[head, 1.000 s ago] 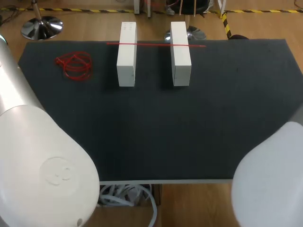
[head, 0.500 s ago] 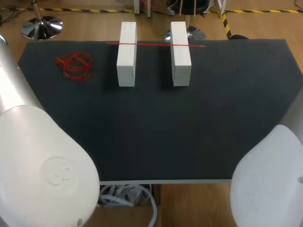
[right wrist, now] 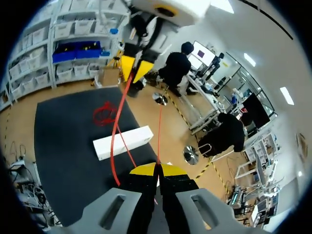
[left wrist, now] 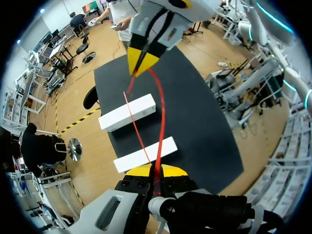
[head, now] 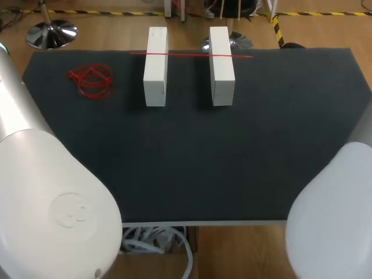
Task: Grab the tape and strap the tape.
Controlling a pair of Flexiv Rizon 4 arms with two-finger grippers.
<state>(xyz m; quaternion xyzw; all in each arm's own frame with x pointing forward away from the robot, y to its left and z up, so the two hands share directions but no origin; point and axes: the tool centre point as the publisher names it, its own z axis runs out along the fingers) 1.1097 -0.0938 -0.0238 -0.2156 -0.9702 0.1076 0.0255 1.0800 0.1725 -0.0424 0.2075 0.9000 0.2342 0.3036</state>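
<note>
Head view: only the white shells of the left arm [head: 40, 197], lower left, and the right arm [head: 331, 215], lower right, show. Both are cut off by the frame edge, and their pincers are out of sight there.
Left side: from its own wrist, the left gripper [left wrist: 155, 170] has its yellow tips pinched narrow on the red tape [left wrist: 162, 114].
Right side: the right gripper [right wrist: 157, 168] has its tips pressed together on a thin red line of that tape. I can't make out where the tape's loose stretch ends beside the fingers.
Tape: strung in the air between the two pincers, above the table [head: 232, 157].
Blocks: one white block [head: 155, 67] and its twin [head: 221, 67] stand upper middle, with a loose red strap [head: 192, 55] lying across both. From the right wrist, one is mostly hidden behind the fingers.
Red bundle [head: 91, 80]: upper left, too tangled to count.
Change: the right arm's shell sits a touch differently than half a second ago. Blocks, strap and bundle haven't stirred.
</note>
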